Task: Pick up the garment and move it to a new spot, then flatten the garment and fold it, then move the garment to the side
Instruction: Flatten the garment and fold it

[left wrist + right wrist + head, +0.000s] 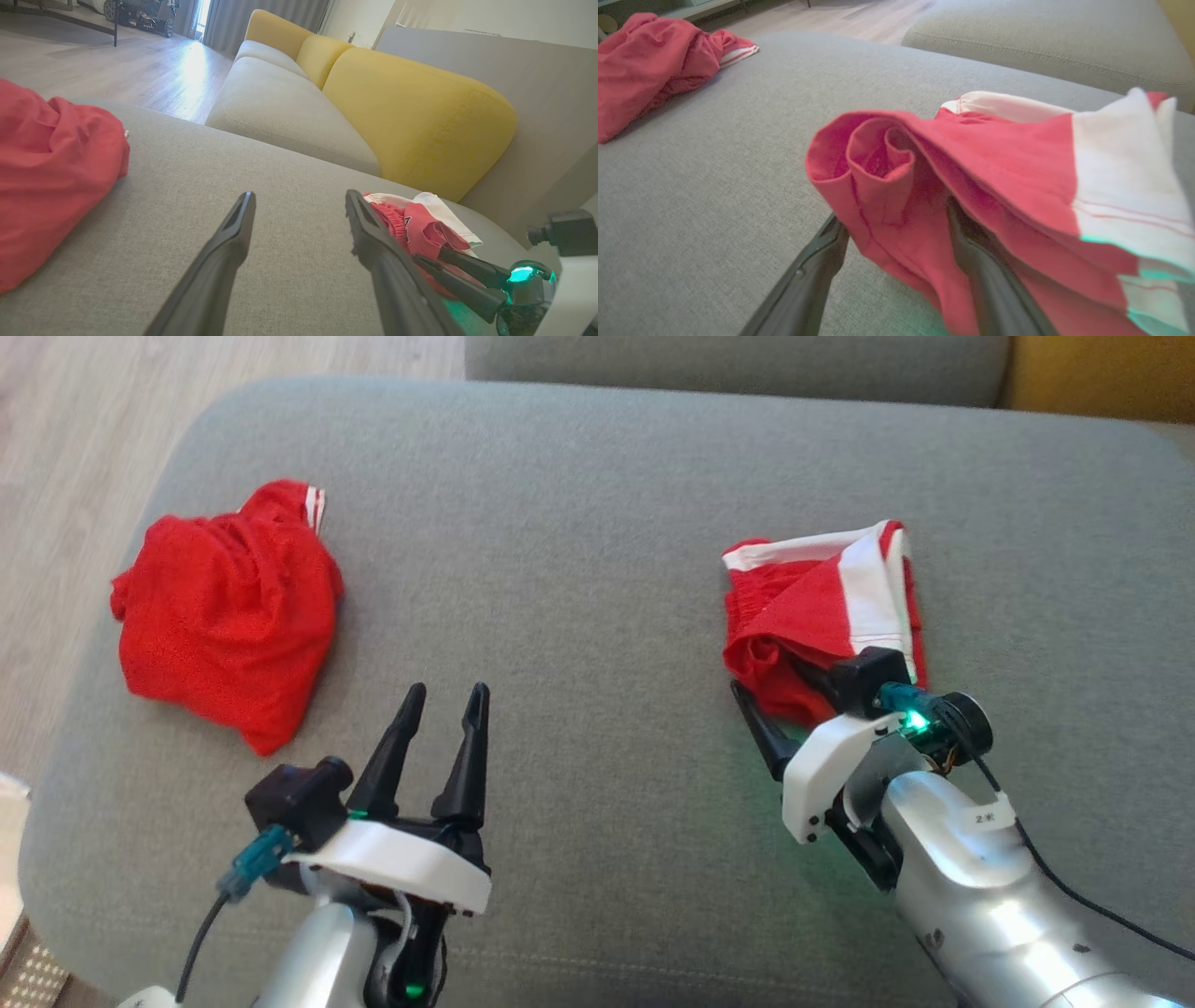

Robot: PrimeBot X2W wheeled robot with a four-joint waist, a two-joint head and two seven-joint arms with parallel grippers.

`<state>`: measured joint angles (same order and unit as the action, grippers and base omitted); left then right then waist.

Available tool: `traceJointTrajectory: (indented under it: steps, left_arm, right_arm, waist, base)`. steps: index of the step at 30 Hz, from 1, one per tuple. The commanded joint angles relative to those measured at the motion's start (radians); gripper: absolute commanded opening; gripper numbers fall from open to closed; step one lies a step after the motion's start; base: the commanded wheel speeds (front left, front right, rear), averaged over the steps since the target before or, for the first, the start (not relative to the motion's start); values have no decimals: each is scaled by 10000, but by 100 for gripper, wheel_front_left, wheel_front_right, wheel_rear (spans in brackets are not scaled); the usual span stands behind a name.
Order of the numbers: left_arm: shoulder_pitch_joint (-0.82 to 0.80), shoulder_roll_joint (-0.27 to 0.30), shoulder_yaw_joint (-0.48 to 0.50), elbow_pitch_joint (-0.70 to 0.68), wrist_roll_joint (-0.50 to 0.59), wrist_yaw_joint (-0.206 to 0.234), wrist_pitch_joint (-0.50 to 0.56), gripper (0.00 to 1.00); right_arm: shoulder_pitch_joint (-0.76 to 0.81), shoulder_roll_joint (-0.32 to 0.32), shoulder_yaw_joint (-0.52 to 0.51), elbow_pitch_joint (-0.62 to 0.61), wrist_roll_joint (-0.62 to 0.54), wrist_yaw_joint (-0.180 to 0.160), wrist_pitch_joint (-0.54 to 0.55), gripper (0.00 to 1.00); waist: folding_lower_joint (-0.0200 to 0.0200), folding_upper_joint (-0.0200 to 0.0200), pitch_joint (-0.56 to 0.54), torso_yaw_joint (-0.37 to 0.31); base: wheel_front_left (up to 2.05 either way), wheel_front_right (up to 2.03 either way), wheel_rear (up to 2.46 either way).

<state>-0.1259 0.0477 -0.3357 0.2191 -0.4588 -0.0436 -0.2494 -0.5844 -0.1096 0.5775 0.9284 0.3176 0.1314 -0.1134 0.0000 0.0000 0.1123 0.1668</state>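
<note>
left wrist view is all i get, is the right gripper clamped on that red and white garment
observer: no, the right wrist view shows the right gripper open
operator: any cloth between its fingers
observer: yes, a rolled fold of the red and white garment lies between them, touching the cushion
operator: and the red heap cut off on my left
observer: head view shows it whole, a crumpled red garment with a white-striped hem at its far end

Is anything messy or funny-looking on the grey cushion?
Yes. Both clothes are rumpled: the red garment lies in a heap at the left, and the red-and-white garment at the right is bunched, with a fold draped between the open fingers of the right gripper.
</note>
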Motion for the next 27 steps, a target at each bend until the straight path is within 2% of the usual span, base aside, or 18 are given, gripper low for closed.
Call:
traceJointTrajectory:
  steps: [1,10,17,23,27]
  left_arm:
    - [-198,26,461,-316,95,68,-124,100]
    - [-3,26,783,-482,248,103,-124,100]
    - [45,26,1049,-809,272,159,-124,100]
    - [-2,26,1115,-1134,234,214,-124,100]
    - [-47,26,1093,-1257,229,207,-124,100]
  right_arm:
    - [-51,-16,122,-459,185,-7,33,100]
    - [796,-628,-434,-1817,559,-7,309,100]
    - [1891,-1053,-1999,-3701,153,-7,533,100]
    - [3063,-764,-3875,-5510,-791,-7,401,100]
    - [3729,-211,-4865,-6339,-1425,-7,31,100]
  waist:
    - [0,0,-247,-179]
    - [0,0,-751,-611]
    - [0,0,-940,-990]
    - [0,0,-861,-1267]
    - [0,0,-723,-1392]
  base:
    - [0,0,0]
    - [0,0,0]
    - [0,0,0]
    - [0,0,0]
    - [0,0,0]
